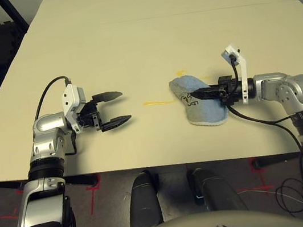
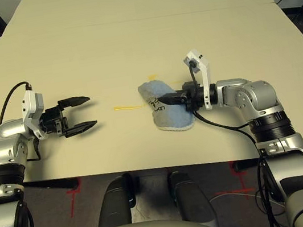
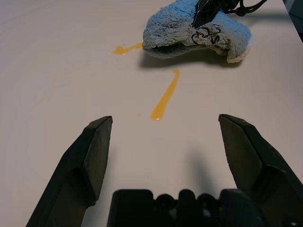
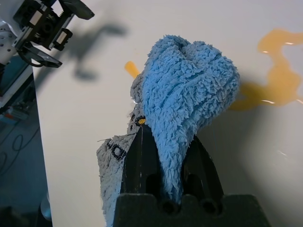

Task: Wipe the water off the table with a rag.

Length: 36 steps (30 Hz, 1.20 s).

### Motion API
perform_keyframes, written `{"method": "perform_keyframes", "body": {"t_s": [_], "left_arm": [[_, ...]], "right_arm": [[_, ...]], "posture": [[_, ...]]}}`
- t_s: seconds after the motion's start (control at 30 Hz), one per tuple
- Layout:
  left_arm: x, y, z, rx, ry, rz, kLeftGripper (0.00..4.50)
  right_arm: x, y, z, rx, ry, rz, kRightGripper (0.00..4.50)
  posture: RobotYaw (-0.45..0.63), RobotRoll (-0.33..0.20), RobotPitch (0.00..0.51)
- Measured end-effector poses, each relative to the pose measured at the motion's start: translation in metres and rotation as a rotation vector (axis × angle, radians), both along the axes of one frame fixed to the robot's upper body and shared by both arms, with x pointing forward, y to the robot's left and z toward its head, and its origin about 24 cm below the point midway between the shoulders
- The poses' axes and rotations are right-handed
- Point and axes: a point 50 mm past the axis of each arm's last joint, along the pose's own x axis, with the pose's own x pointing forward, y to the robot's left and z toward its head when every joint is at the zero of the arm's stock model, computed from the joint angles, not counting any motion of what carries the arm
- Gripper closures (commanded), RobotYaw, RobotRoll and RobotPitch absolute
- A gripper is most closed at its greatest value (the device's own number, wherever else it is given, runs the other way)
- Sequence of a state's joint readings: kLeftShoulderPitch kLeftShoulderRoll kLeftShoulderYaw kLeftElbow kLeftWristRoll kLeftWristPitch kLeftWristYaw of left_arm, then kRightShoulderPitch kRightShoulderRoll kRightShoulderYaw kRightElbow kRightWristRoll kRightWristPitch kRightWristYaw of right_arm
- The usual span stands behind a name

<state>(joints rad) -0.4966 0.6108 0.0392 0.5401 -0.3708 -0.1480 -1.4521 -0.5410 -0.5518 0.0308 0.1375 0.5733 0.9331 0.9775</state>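
Note:
The light-blue rag [image 1: 199, 105] lies bunched on the cream table [image 1: 128, 42], right of centre near the front edge. My right gripper [image 1: 199, 94] is shut on the rag, a fold of it pinched between the fingers [image 4: 142, 156]. A thin streak of yellow-orange water [image 1: 158, 103] runs just left of the rag, and a wider squiggle of water [image 4: 279, 75] sits at the rag's far side. My left gripper [image 1: 115, 108] hovers open over the table, left of the streak, pointing towards the rag, nothing between its fingers [image 3: 94, 146].
A seam line [image 1: 182, 14] crosses the table farther back. Black cables [image 1: 255, 114] trail from the right wrist over the front edge. Dark floor with red tape marks [image 1: 94, 189] lies below the table's front edge.

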Motion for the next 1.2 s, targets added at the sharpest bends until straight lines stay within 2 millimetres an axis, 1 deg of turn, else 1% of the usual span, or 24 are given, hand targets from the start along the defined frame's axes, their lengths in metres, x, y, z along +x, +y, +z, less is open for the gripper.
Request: {"method": "perform_keyframes", "body": {"t_s": [0.07,0.13,0.27,0.33,0.57,0.77,1.03,1.2], "left_arm": [[0.0,-0.001,0.001,0.001,-0.007,-0.002,0.0],[0.0,-0.001,0.002,0.001,-0.009,-0.001,0.0],[0.0,-0.003,0.001,-0.006,-0.008,-0.005,0.0],[0.0,-0.003,0.001,-0.006,-0.008,-0.005,0.0],[0.0,-0.002,0.001,-0.002,-0.009,-0.003,0.0],[-0.001,0.0,0.001,0.003,-0.006,0.001,0.0],[-0.003,0.003,-0.003,0.009,0.008,0.008,0.0],[-0.006,0.008,-0.004,0.024,0.016,0.019,0.0]], "right_arm": [[0.001,-0.003,0.002,-0.014,-0.006,-0.009,4.26],[0.002,0.0,0.001,-0.017,-0.009,-0.016,4.26],[0.005,0.026,-0.01,-0.029,0.014,0.006,4.26],[0.005,0.036,-0.015,-0.036,0.026,0.02,4.26],[0.013,0.056,-0.013,-0.047,0.019,0.038,4.26],[0.019,0.077,-0.014,-0.05,0.014,0.078,4.26],[0.029,0.118,-0.015,-0.037,-0.001,0.133,4.26],[0.03,0.136,-0.015,-0.043,-0.018,0.169,4.26]], "posture": [[0.13,0.0,0.174],[0.12,0.0,0.174],[0.13,0.0,0.174],[0.13,0.0,0.173],[0.15,0.0,0.174],[0.15,0.0,0.175],[0.17,0.0,0.172],[0.18,0.0,0.172]]}}
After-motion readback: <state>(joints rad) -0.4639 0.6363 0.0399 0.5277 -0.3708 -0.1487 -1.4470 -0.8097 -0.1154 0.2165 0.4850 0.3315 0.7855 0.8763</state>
